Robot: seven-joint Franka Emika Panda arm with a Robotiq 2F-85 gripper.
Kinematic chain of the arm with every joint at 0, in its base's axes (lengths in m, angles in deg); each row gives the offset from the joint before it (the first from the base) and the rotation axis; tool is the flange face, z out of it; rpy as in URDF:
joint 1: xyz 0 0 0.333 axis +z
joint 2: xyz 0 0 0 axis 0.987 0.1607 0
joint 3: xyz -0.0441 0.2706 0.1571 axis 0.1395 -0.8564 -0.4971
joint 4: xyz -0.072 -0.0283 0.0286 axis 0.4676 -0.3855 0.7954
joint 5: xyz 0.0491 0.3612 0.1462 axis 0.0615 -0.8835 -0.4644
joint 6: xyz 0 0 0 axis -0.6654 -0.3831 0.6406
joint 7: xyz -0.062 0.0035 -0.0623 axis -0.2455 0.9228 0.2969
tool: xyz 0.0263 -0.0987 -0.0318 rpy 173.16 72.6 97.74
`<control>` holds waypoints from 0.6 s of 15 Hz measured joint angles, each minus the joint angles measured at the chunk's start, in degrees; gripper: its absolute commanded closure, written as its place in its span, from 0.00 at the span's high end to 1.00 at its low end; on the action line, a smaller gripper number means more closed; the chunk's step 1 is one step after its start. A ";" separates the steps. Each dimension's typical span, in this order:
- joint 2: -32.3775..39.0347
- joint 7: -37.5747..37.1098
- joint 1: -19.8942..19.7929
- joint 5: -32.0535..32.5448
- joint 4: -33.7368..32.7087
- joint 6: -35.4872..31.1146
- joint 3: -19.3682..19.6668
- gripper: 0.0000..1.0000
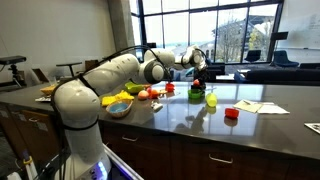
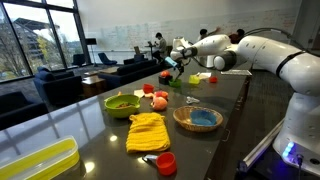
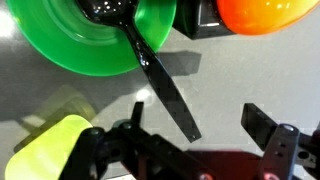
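While arm reaches far over counter, fingers apart above black spoon

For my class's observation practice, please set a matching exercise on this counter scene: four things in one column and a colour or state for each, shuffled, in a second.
Column one:
1. cloth
2. cup
3. spoon
4. gripper

Column two:
a. black
b. open
c. yellow
d. red

Pairs: 1-c, 2-d, 3-a, 4-b.
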 measured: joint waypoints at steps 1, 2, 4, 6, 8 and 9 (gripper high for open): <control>0.09 -0.07 -0.02 0.00 0.16 0.00 0.00 1.00; 0.23 -0.13 -0.03 -0.01 0.23 0.00 0.00 1.00; 0.48 -0.22 -0.02 -0.01 0.28 0.00 -0.02 1.00; 0.62 -0.26 0.00 -0.01 0.38 0.00 -0.06 1.00; 0.64 -0.32 0.02 -0.01 0.59 0.05 -0.06 1.00; 0.64 -0.34 0.04 -0.01 0.72 0.21 -0.06 1.00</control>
